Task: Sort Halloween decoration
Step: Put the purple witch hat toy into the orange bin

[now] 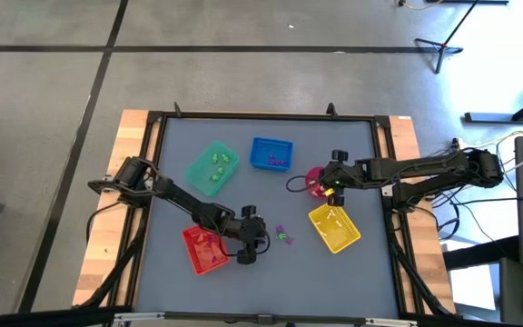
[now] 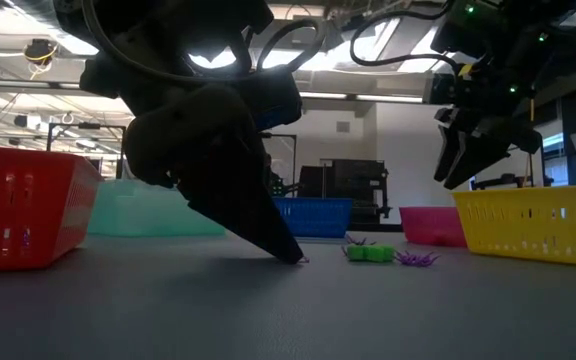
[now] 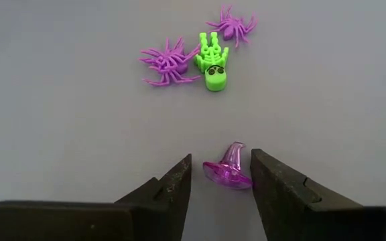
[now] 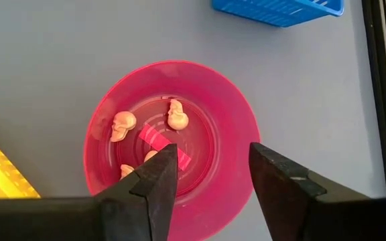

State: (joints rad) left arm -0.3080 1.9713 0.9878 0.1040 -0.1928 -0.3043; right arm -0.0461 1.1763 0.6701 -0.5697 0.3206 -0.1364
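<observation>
My left gripper (image 3: pixel 221 175) is open, its tips down at the table (image 2: pixel 293 258), just right of the red tray (image 1: pixel 205 250). A tiny purple witch hat (image 3: pixel 228 171) lies on the table between its fingers. Just beyond lie two purple spiders (image 3: pixel 167 61) (image 3: pixel 233 27) and a green skeleton (image 3: pixel 213 61), also seen in the low view as the green skeleton (image 2: pixel 370 253) and a spider (image 2: pixel 416 259). My right gripper (image 4: pixel 210 175) is open and hovers over the pink bowl (image 4: pixel 173 134), which holds pinkish skulls (image 4: pixel 122 125). My left gripper comes from above, pointing down, with one finger on each side of the purple hat, which rests on the table. The hat's brim (image 3: pixel 245 182) reaches one finger (image 3: pixel 263 177); I cannot tell whether they touch. The other finger stands apart from it.
A green tray (image 1: pixel 213 167) with green trinkets and a blue tray (image 1: pixel 271 153) with purple ones sit toward the far edge. The yellow tray (image 1: pixel 334 227) lies near the pink bowl (image 1: pixel 314 182), below my right gripper (image 1: pixel 327 182). Bare grey table surrounds the loose trinkets (image 1: pixel 282 236).
</observation>
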